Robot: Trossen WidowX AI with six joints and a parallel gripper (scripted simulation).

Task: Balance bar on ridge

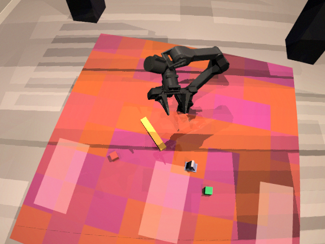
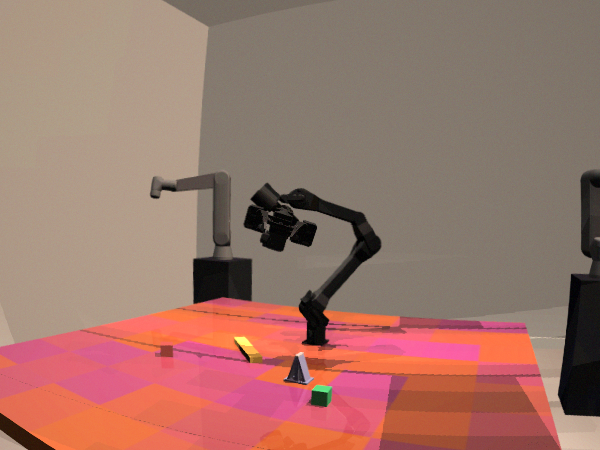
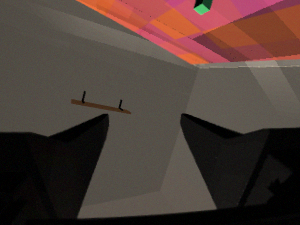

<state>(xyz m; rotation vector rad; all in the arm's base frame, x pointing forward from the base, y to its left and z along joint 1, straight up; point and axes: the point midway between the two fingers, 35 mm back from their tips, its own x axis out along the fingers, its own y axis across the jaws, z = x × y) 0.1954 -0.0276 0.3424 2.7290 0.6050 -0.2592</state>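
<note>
A yellow bar (image 1: 152, 133) (image 2: 247, 348) lies flat on the table (image 1: 103, 217) (image 2: 80, 420), away from the ridge. The ridge, a small grey wedge on a base (image 1: 190, 166) (image 2: 298, 369), stands upright with nothing on its top. My gripper (image 1: 176, 114) (image 3: 145, 118) is open and empty, high above the table. In the exterior view its fingers (image 2: 281, 232) are raised well above the bar. The wrist view shows neither the bar nor the ridge.
A green cube (image 1: 208, 190) (image 2: 321, 395) (image 3: 202, 4) sits close to the ridge. A small red cube (image 1: 113, 156) (image 2: 166, 351) lies on the bar's other side. Black pedestals (image 1: 85, 4) (image 2: 222, 280) stand beyond the table, with grey arms on them.
</note>
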